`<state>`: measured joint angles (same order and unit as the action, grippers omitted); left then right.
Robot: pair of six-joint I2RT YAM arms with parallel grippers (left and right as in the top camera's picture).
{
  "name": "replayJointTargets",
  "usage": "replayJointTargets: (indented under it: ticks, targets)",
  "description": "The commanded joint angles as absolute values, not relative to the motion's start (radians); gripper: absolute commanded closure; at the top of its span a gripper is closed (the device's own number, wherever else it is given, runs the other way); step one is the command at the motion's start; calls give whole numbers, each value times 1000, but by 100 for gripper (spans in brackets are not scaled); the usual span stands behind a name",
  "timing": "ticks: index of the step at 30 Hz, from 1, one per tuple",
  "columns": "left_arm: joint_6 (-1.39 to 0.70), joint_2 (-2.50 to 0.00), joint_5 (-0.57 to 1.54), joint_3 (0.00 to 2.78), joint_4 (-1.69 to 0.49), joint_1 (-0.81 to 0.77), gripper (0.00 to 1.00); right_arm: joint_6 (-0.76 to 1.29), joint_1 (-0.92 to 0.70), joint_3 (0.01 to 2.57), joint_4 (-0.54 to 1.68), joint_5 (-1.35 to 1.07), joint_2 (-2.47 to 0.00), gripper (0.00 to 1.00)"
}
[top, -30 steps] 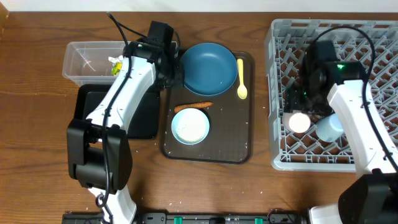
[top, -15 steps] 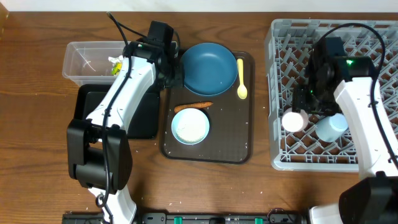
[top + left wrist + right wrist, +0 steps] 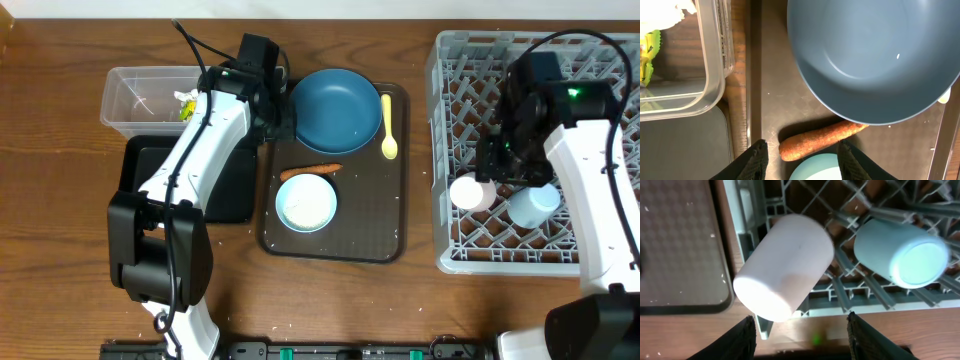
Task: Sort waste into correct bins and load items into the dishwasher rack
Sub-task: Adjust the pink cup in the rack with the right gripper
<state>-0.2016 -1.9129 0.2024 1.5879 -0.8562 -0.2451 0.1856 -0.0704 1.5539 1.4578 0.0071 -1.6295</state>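
The grey dishwasher rack (image 3: pixel 441 120) stands at the right. The pink cup (image 3: pixel 469 192) and light blue cup (image 3: pixel 534 203) lie on their sides in its front part. My right gripper (image 3: pixel 801 330) is open and empty, just above the pink cup (image 3: pixel 785 265). The dark blue plate (image 3: pixel 335 108), yellow spoon (image 3: pixel 388 125), carrot stick (image 3: pixel 310 171) and pale bowl (image 3: pixel 306 203) sit on the brown tray (image 3: pixel 340 242). My left gripper (image 3: pixel 801 159) is open and empty over the carrot stick (image 3: pixel 820 140), by the plate's left edge.
The clear tub (image 3: pixel 130 95) at the far left holds crumpled paper with a green wrapper scrap (image 3: pixel 185 103). The black tray (image 3: pixel 148 165) lies in front of it, partly under my left arm. A few white specks lie on the brown tray (image 3: pixel 680 240).
My right arm has moved up and to the right, away from the pink cup. The cup has shifted slightly left in the rack. The left arm has not moved.
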Motion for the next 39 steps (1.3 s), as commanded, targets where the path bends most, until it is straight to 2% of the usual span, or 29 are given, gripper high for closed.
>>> replayJointTargets:
  ticks: [1,14,39]
  targets:
    - [-184,-1916,189,1576,-859,-245,52,167,-115,1513,1456,10,-1628,43]
    - [-184,-1916,189,1576,-859,-245,52,179,-128,1475,1441,135,-1628,37]
    - [-184,-1916,189,1576,-859,-245,52,231,-61,1482,1416,138,-1632,39]
